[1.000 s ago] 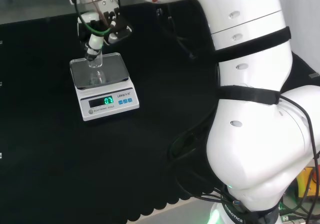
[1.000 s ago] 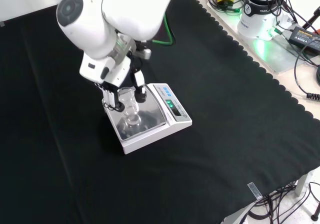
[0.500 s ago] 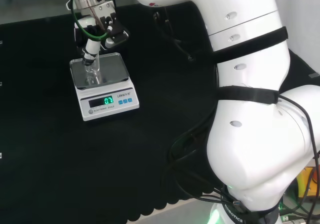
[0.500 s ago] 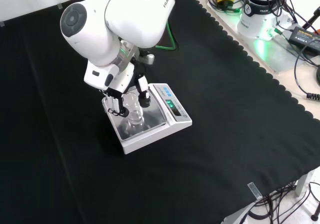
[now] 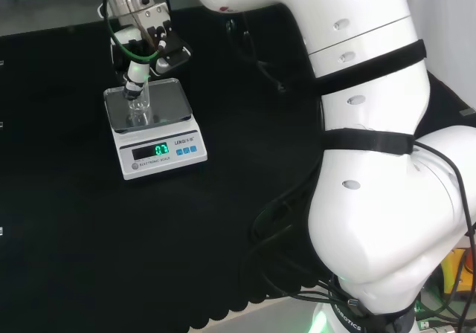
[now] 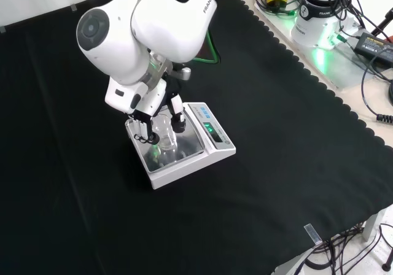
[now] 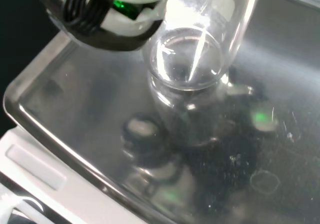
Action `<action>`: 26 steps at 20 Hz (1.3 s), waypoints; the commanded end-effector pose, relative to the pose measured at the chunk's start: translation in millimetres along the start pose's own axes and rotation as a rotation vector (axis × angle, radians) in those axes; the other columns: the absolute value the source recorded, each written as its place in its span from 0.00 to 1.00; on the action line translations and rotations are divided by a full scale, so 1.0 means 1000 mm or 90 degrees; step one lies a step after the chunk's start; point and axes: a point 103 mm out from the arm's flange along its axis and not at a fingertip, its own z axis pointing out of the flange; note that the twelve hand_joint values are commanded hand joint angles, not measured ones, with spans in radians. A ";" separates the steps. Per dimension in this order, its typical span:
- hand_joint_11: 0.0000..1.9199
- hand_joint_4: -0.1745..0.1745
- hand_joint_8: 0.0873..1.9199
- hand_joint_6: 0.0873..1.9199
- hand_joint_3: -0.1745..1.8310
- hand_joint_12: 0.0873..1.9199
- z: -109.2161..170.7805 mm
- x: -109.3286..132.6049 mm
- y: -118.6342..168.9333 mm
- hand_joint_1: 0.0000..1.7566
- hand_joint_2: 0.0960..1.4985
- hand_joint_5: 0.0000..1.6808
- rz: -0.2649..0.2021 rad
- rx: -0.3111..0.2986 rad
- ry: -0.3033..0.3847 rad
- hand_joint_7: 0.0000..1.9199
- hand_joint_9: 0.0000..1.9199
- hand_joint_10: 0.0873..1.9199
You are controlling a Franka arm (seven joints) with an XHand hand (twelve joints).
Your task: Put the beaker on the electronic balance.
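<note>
While held by robot hand (image 6: 149, 112), beaker (image 6: 164, 139) just above balance (image 6: 212, 145).

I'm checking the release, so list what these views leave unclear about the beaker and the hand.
- Head view: the hand covers the upper part of the beaker, so contact there is hidden.
- Front view: the fingers flank the beaker; whether they touch it is too small to tell.
- Wrist view: the beaker is just above the balance's pan; its rim is cut off by the edge.

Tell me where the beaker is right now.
The beaker is just above the balance's steel pan, left of centre in the front view, with the robot hand around it.
</note>
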 end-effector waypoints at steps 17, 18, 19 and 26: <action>0.70 0.05 0.43 0.43 0.40 0.36 0.001 -0.009 -0.011 0.55 0.33 0.56 0.026 0.019 -0.026 0.49 0.69 0.01; 0.68 0.05 0.44 0.43 0.40 0.37 0.001 -0.010 -0.011 0.54 0.32 0.55 0.026 0.018 -0.025 0.48 0.68 0.02; 0.67 0.05 0.44 0.44 0.40 0.39 0.001 -0.010 -0.011 0.53 0.32 0.55 0.026 0.018 -0.023 0.48 0.67 0.03; 0.64 0.09 0.44 0.45 0.39 0.42 -0.002 -0.008 -0.011 0.52 0.32 0.53 0.018 0.008 -0.014 0.47 0.62 0.10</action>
